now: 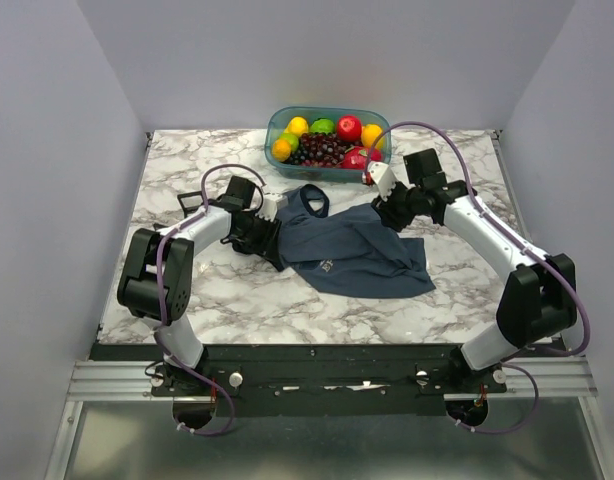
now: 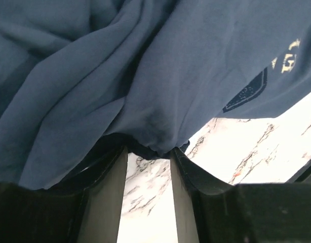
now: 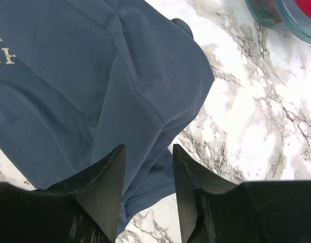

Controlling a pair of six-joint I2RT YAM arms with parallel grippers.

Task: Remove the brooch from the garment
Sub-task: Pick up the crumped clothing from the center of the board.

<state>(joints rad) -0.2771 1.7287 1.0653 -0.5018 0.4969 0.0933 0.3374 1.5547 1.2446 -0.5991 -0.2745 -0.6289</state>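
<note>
Though the brooch cannot be made out, left gripper (image 2: 148,150) and right gripper (image 3: 149,147) stand spread (at garment (image 1: 357,255)).

A marble table (image 1: 187,290) bears the crumpled garment (image 1: 357,255) and a fruit tub (image 1: 272,135).

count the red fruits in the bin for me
2. One red fruit sits at the back of the bin, right of the green fruit; the other red fruit lies at its front right corner, beside the grapes. More may be hidden underneath.
</note>
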